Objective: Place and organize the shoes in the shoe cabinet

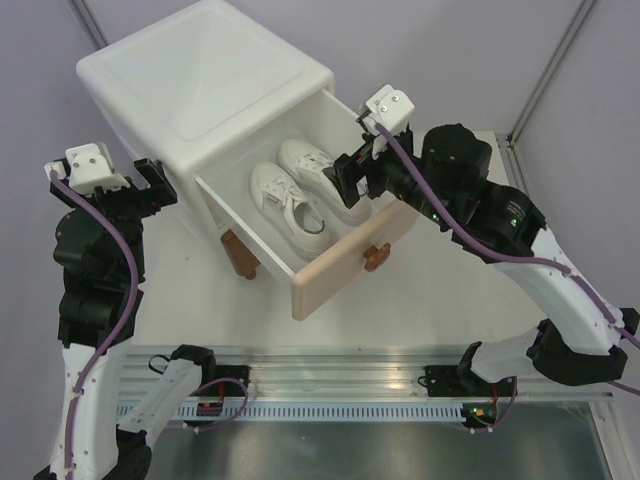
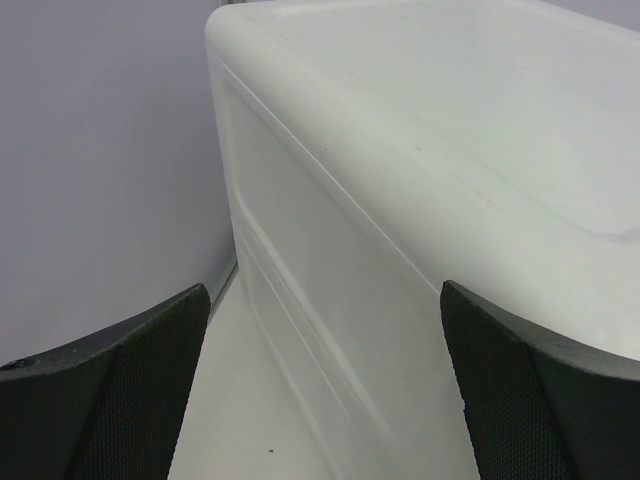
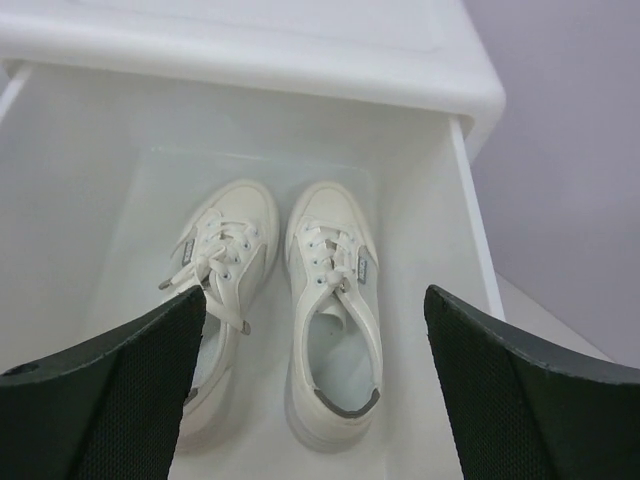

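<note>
Mesh-padded fingers (image 3: pixel 530 400) of the right gripper (image 3: pixel 315 300) frame its wrist view. They are spread wide with nothing between them, and the gripper hangs just above the open drawer (image 1: pixel 350 268). Below them the two white shoes (image 3: pixel 330 290) lie side by side on the drawer floor, both toes toward 12 o'clock and heels toward the drawer front. That is a tidy pairing that leaves the sides free, so nothing should catch when the drawer slides in. Wide jaws directly over the pair read as a release, so the placing of this pair looks done.

From above, the cabinet (image 1: pixel 200 80) sits at 11 o'clock and its drawer is pulled out toward 5 o'clock. The knob (image 1: pixel 376 256) on the beige front faces the arms, well placed for a push toward 11 o'clock to close it.

At 9 o'clock the left gripper (image 1: pixel 150 185) waits just beside the cabinet's side wall. Its jaws are also wide and empty, perhaps ready to steady the box during that push.

No black pair shows in any view, so I cannot tell where it is. The white half of the job looks finished apart from closing the drawer.
</note>
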Action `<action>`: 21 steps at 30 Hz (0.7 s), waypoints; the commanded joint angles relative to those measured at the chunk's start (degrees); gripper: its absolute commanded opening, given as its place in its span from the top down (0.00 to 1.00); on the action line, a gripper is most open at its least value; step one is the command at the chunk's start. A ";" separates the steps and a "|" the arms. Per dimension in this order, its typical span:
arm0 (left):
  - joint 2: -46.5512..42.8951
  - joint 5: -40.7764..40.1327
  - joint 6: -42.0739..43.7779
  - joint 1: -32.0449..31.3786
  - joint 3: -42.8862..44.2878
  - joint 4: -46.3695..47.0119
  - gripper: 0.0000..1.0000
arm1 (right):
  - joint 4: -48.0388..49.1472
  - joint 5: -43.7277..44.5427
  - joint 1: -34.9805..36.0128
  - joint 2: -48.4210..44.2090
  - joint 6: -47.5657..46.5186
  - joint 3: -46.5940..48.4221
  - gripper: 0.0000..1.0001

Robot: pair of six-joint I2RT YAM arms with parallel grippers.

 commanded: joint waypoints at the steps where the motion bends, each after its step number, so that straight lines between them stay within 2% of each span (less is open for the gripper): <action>1: -0.92 1.59 2.36 -0.33 0.27 1.01 0.00 | 11.10 0.23 0.23 -5.29 2.93 -4.74 0.06; 5: -0.66 1.94 2.80 -0.33 1.23 -0.04 0.00 | 14.72 1.54 0.23 -11.79 3.55 -11.76 0.02; 16: -2.06 1.07 1.22 -0.33 2.55 -2.68 0.00 | 9.54 -1.35 0.15 -24.44 9.62 -21.79 0.02; 19: -3.99 -1.13 -1.06 -0.33 2.03 -2.59 0.00 | 7.78 -3.89 0.23 -27.52 9.97 -26.88 0.02; 21: -5.57 0.18 -2.90 -0.33 1.32 -2.42 0.00 | 6.99 -5.38 0.15 -30.51 10.49 -31.28 0.02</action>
